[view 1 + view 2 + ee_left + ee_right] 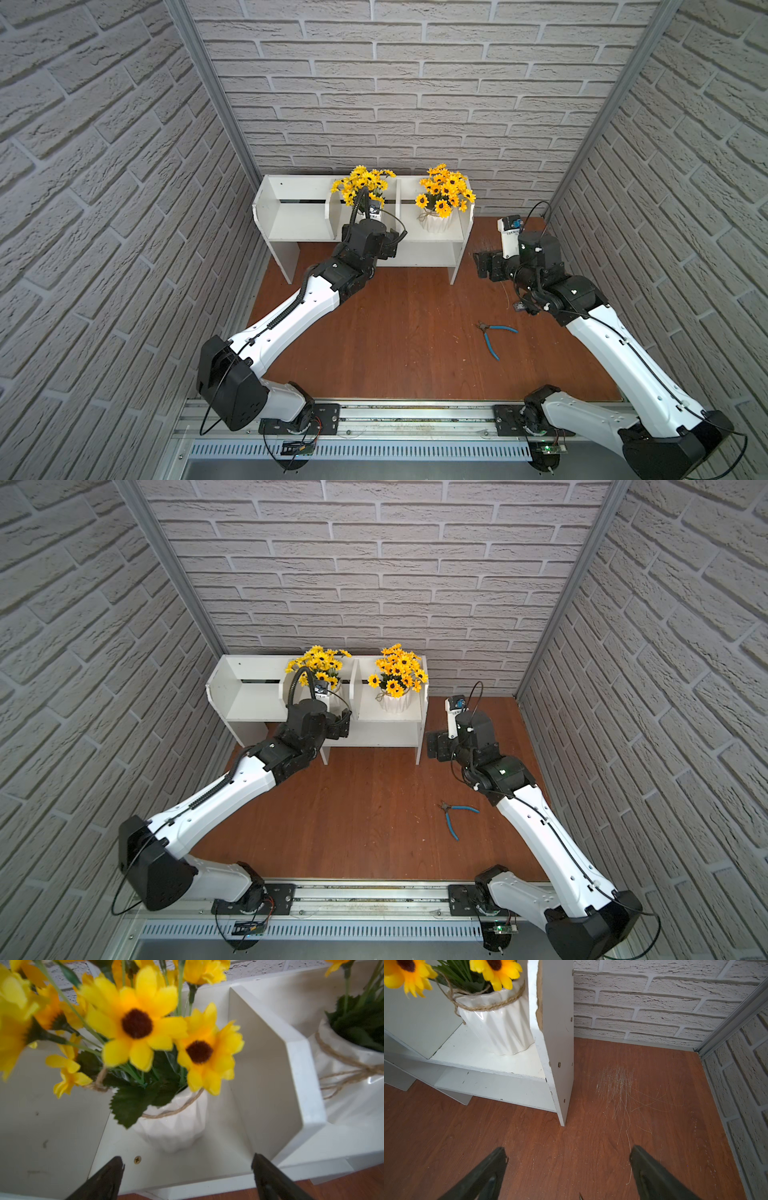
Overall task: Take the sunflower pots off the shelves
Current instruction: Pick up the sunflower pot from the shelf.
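At the upper centre of both top views, the shelves (291,216) are carrying one sunflower pot (172,1128) in the middle compartment and the bow-tied sunflower pot (436,226) in the right one. The left gripper (187,1159) is hovering at the middle compartment's front edge, jaws spread, not touching its pot; the right gripper (569,1150) is hanging released over the tabletop (643,1088) beside the shelves' right end.

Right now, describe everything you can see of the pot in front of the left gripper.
The pot is small, white and glossy like ceramic, with faceted ribs and twine looped under its rim. Yellow, dark-centred sunflowers and serrated green leaves fill it. It stands upright on the floor of the middle compartment of the shelf. The left gripper is open just in front, not touching it.
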Controlling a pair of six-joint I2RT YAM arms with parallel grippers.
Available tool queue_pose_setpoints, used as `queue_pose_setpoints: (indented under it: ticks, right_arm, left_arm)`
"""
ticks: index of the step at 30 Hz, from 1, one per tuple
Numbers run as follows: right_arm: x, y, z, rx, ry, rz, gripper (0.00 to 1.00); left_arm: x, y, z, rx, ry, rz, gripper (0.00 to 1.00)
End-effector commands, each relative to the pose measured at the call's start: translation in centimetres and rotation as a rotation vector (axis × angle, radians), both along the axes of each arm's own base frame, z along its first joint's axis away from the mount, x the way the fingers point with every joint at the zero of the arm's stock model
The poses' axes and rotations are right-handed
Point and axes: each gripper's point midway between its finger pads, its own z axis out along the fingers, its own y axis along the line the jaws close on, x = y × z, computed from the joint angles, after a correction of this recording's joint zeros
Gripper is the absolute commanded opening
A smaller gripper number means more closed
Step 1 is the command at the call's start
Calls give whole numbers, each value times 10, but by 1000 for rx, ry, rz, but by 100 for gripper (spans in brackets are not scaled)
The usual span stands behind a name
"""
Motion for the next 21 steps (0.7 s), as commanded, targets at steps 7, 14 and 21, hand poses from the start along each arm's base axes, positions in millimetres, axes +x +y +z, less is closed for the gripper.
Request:
queue_pose_setpoints:
  ticks: [7,14,21]
  right_arm:
    - [3,8,-1,30,2,19,94]
    - [4,9,-2,38,-1,19,94]
    - [6,12,-6,51,5,25,95]
  left_arm:
    - [18,19,34,-136,-132,69,98]
    - [30,18,22,-179,-100,48,98]
    - [39,8,19,-201,-94,17,98]
